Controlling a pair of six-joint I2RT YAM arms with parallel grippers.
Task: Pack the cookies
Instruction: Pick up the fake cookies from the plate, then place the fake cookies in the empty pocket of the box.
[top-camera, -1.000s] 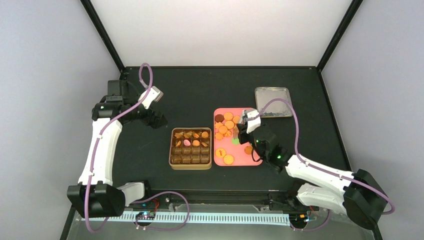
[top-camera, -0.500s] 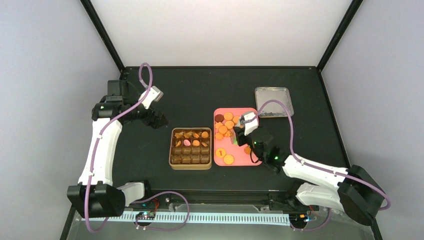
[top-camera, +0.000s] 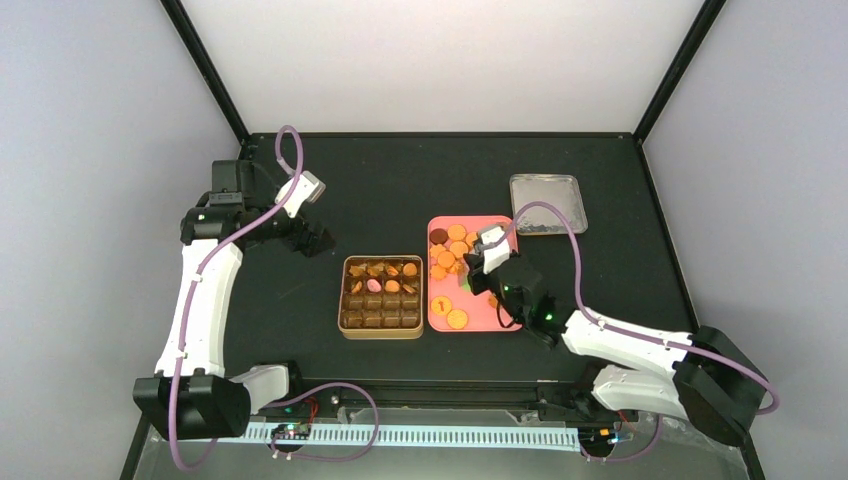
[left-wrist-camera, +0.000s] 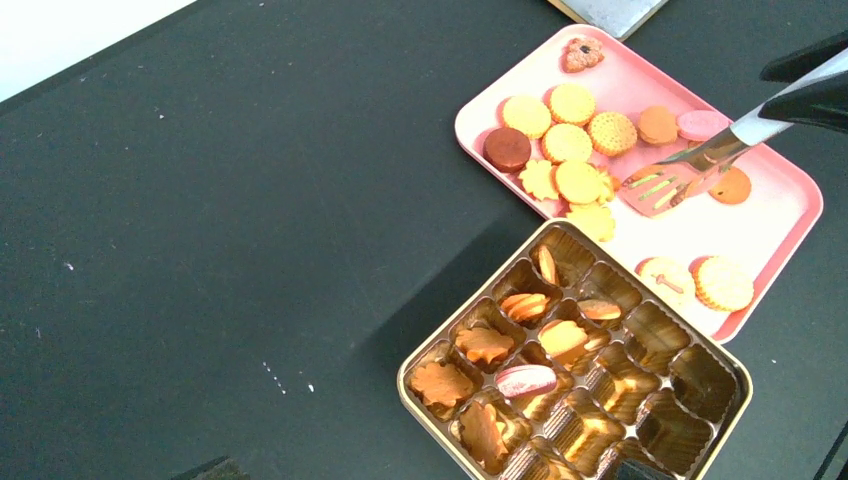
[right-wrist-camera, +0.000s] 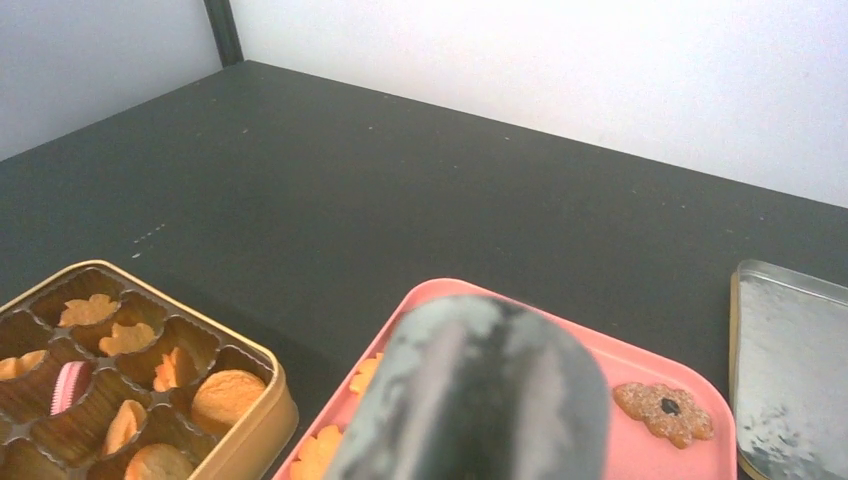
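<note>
Many cookies (top-camera: 455, 245) lie on the pink tray (top-camera: 490, 315), mostly round and orange-golden, one dark brown; they also show in the left wrist view (left-wrist-camera: 570, 140). Several more sit in the far rows of the gold tin (top-camera: 343, 300), as the left wrist view (left-wrist-camera: 520, 340) shows. My right gripper (top-camera: 482, 262) is shut on metal tongs (left-wrist-camera: 690, 165), whose tips hang low over the tray among the cookies. The tongs' blurred handle (right-wrist-camera: 480, 400) covers the lower middle of the right wrist view. My left gripper (top-camera: 318, 240) is open and empty, above the table left of the tin.
A silver lid (top-camera: 546, 204) lies at the back right of the tray. A flower-shaped biscuit with a dark centre (right-wrist-camera: 665, 410) lies near the tray's far corner. The tin's near compartments (left-wrist-camera: 690, 380) hold nothing. Black table surface surrounds both containers.
My right gripper has moved the tongs slightly left and nearer the front over the tray, toward the pile of cookies. The left arm has barely moved.
</note>
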